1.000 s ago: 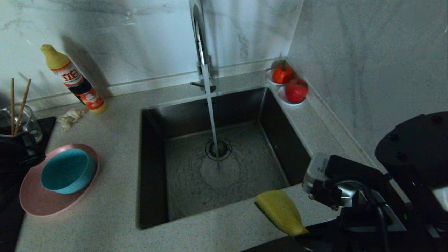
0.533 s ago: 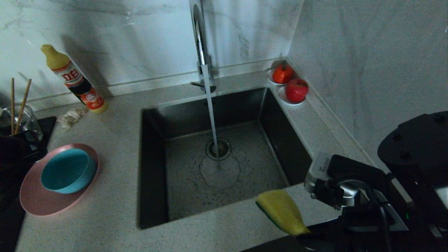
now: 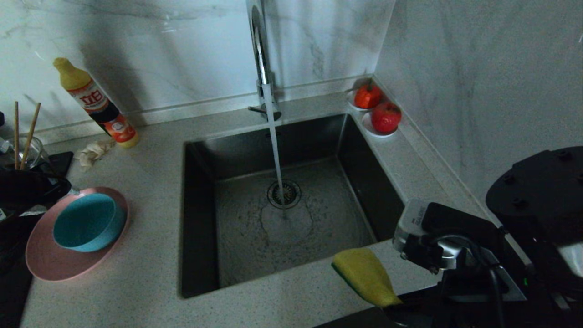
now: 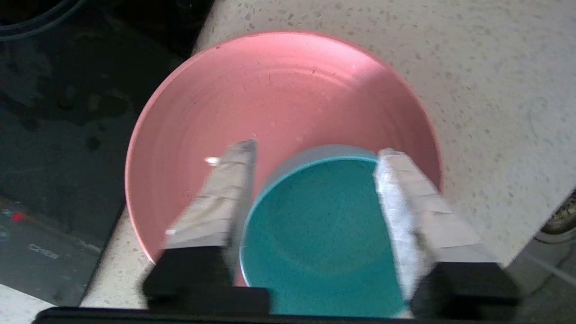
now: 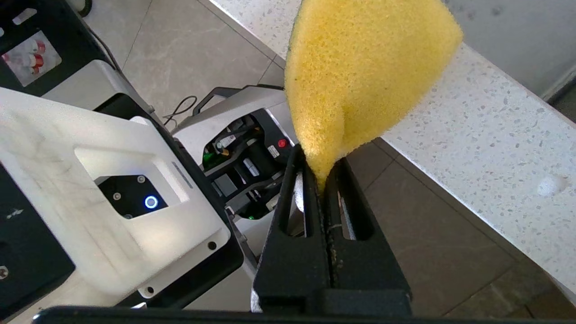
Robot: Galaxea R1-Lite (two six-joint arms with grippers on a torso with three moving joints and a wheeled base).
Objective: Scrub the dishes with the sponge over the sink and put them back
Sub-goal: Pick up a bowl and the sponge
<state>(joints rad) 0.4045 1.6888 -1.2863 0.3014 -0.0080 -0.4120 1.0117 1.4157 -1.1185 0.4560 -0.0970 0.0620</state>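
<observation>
Sitting on the speckled desk (image 3: 136, 282) to the left of the sink (image 3: 200, 218), the pink plate (image 3: 45, 264) is carrying the teal bowl (image 3: 86, 223), which is resting off-centre on it, toward the plate's sink-side edge. The plate is looking wide, shallow and matte, with faint rings on its inner face; the bowl is smaller, deeper and round, with a paler rim. The chopsticks (image 3: 23, 136) are standing upright in a glass (image 3: 38, 157) behind the plate, near a tilted bottle (image 3: 95, 105). The sink is showing a deep square steel basin, with water running from the faucet (image 3: 260, 54) onto the drain (image 3: 283, 193). The left end effector (image 4: 315, 153) is hanging released just above the bowl, its two pale fingers (image 4: 225, 198) spread wide, one appearing on each side of the bowl's rim in the wrist view; whether they are touching it cannot be told. The right end effector (image 5: 321, 168) is hanging at the near edge of the desk, in front of the sink's near right corner, clenched on the sponge (image 3: 364, 275): the black fingers are pinching one narrow end so that the yellow body is fanning out beyond the tips, with a thin green edge showing along one side.
</observation>
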